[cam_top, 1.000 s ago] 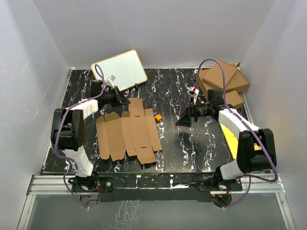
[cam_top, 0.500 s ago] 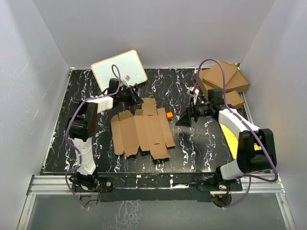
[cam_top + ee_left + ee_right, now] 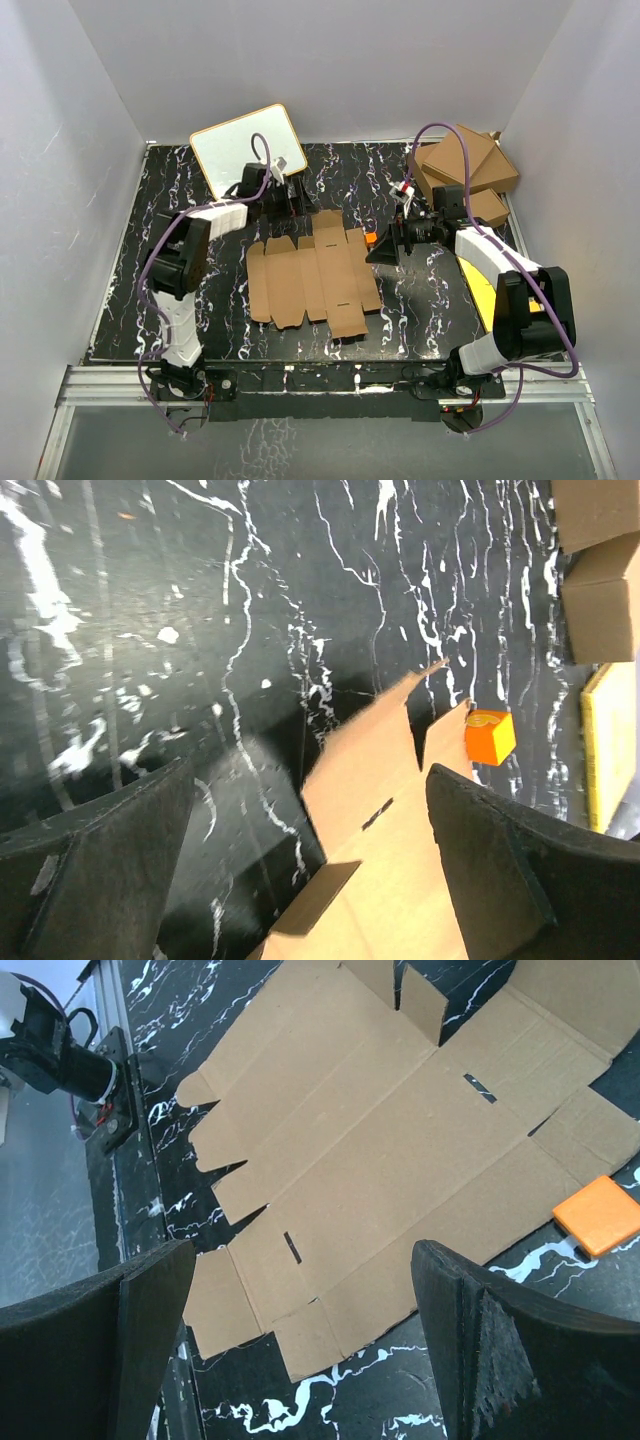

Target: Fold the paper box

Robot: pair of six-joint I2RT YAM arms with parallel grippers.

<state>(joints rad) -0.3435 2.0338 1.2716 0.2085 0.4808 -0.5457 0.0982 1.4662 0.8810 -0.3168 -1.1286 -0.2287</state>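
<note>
The paper box point(image 3: 313, 275) lies flat and unfolded on the black marbled table, a brown die-cut sheet with tabbed flaps. My left gripper point(image 3: 290, 200) hovers at its far edge, open; in the left wrist view the fingers point(image 3: 100, 850) stand wide apart, and a far flap of the box point(image 3: 385, 810) rises between them, untouched. My right gripper point(image 3: 385, 248) is open just off the sheet's right edge. In the right wrist view the paper box point(image 3: 400, 1150) spreads out beyond the gripper point(image 3: 300, 1255), which holds nothing.
A small orange block point(image 3: 371, 238) lies against the sheet's far right corner, close to the right gripper. A whiteboard point(image 3: 248, 150) leans at the back left. Three brown cartons point(image 3: 465, 170) are stacked at the back right. A yellow sheet point(image 3: 480, 285) lies under the right arm.
The left gripper moved right along the far edge, dragging the sheet right with it, then opened and let go. The orange block shifted right too. The right arm stayed still.
</note>
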